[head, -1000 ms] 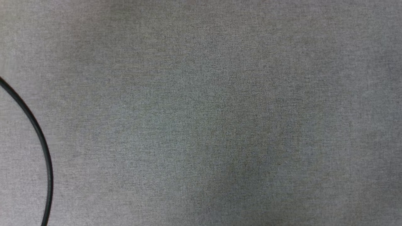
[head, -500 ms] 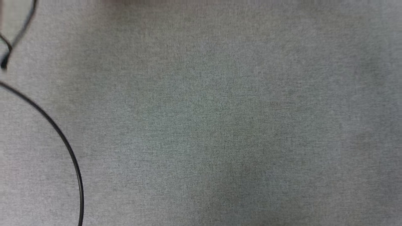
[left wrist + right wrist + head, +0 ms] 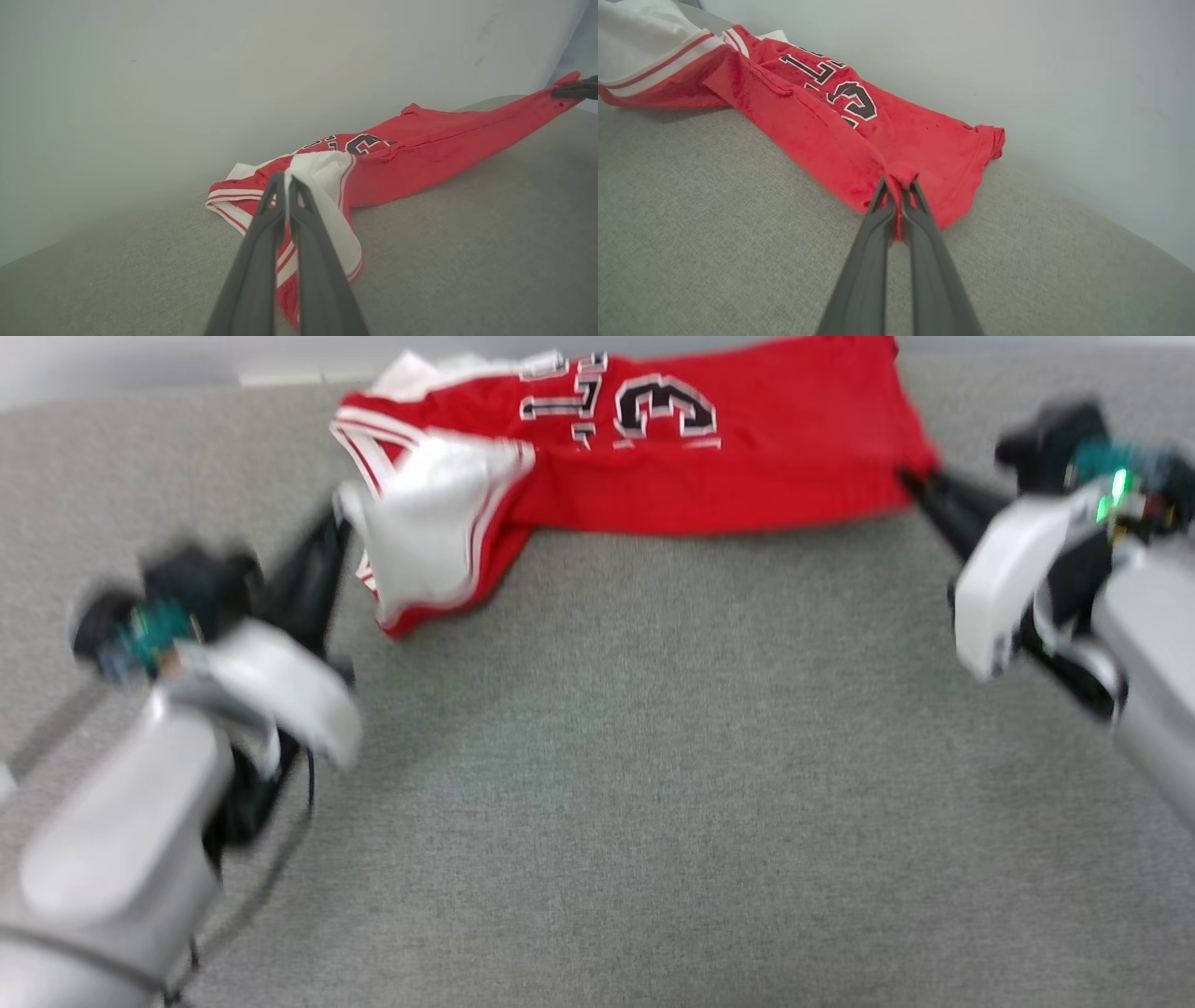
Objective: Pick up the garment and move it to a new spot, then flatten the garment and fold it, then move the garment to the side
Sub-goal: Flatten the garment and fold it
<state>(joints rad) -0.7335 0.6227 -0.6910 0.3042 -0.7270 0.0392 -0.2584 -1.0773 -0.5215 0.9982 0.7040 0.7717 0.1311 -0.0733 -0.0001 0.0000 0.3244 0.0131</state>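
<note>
Shirt (image 3: 747,476), red with white sleeves, lies stretched along the far side of the grey cloth-covered surface (image 3: 653,756), close to the pale wall (image 3: 187,70). The black number 3 (image 3: 665,406) faces up, and blur hides the letters beside it in the head view. The left tool (image 3: 338,527) has its two dark fingers pressed together on the white sleeve (image 3: 429,523), which hangs bunched from the tips with its red-and-white striped edge drooping toward the surface. The right tool (image 3: 910,483) is closed as well, pinching a small fold of red cloth at the bottom corner of the shirt, at the opposite end. Between the two grips the near edge of the shirt runs in a fairly straight line. The end held by the right tool is raised a little off the surface, while the middle rests on it. Both tools sit well apart, one at each end.
</note>
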